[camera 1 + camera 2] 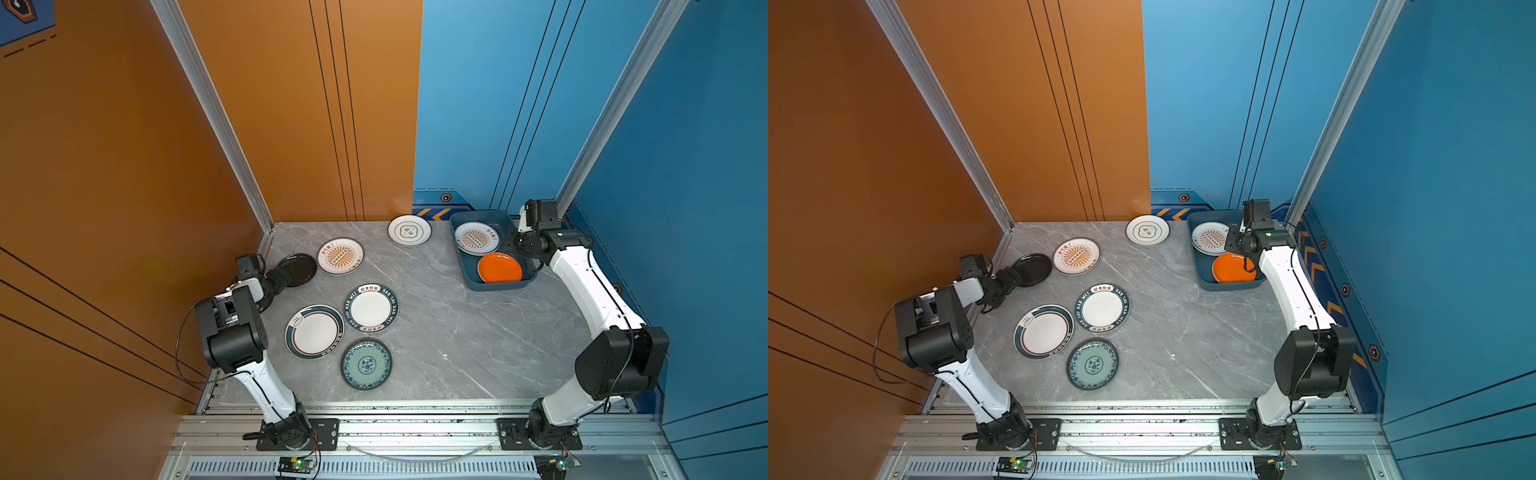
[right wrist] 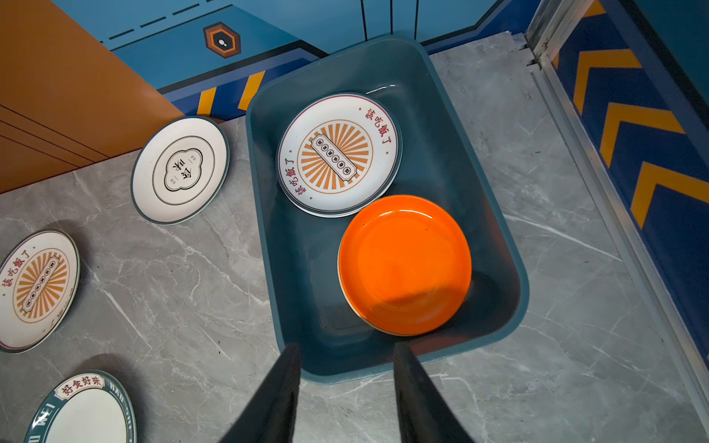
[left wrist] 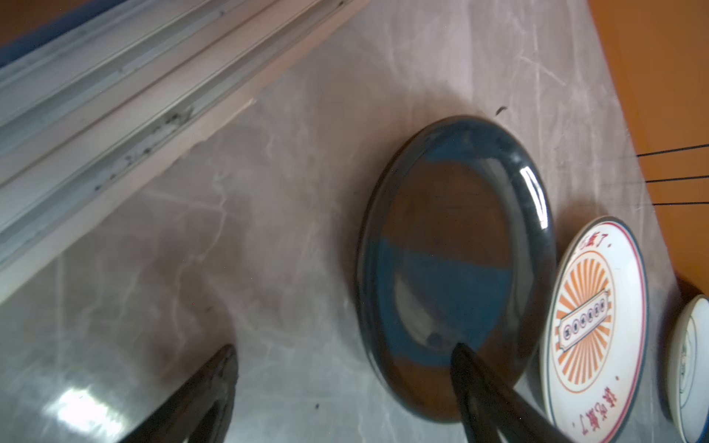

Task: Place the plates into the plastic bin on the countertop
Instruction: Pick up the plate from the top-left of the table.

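Top views, six plates (image 1: 370, 308) on countertop (image 1: 457, 332), two, maybe more, in bin (image 1: 482, 217)

An orange wall panel (image 1: 291, 104) and a blue wall panel (image 1: 478, 104) are being seen side by side. Yellow stripes (image 2: 251, 89) are being displayed along the foot of the blue one. A green light (image 1: 297, 461) is being shown on a small board (image 1: 291, 464) in front.

Green-rim plate (image 1: 371, 308) reads "HAO SHI HAO WEI" w/ "好食好味"; sunburst plate (image 2: 337, 153) reads "該吃飯了".
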Controlling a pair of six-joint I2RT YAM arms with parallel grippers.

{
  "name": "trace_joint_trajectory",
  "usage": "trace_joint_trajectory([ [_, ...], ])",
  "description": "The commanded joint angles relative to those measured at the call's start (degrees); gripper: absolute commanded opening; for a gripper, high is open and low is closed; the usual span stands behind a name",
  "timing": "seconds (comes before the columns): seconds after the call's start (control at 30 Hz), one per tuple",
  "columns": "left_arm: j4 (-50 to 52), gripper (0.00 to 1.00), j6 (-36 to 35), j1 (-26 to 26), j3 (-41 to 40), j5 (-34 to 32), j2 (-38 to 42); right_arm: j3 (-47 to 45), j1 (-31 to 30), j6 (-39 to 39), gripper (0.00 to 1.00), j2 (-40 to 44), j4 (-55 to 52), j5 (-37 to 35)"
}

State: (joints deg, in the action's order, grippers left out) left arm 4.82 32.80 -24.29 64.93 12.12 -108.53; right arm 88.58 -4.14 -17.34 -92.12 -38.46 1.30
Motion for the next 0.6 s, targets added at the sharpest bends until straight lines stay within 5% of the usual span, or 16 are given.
trace_joint_trajectory([
  [0.0, 0.01, 0.82, 0.99, 0.57, 1.32, 1.14, -3.0, -1.65, -0.49, 0.47, 0.43, 1.46, 0.33, 0.86],
  [0.37, -0.7, 0.63, 1.96, 1.52, 6.72, 1.27, -10.0, -2.79, -0.67, 0.26, 0.43, 1.04, 1.46, 2.38],
  [0.57, -1.94, 0.4, 2.32, 2.42, 7.01, 2.74, -11.65, -3.51, -0.73, 0.12, 0.42, 0.7, 1.89, 2.44],
])
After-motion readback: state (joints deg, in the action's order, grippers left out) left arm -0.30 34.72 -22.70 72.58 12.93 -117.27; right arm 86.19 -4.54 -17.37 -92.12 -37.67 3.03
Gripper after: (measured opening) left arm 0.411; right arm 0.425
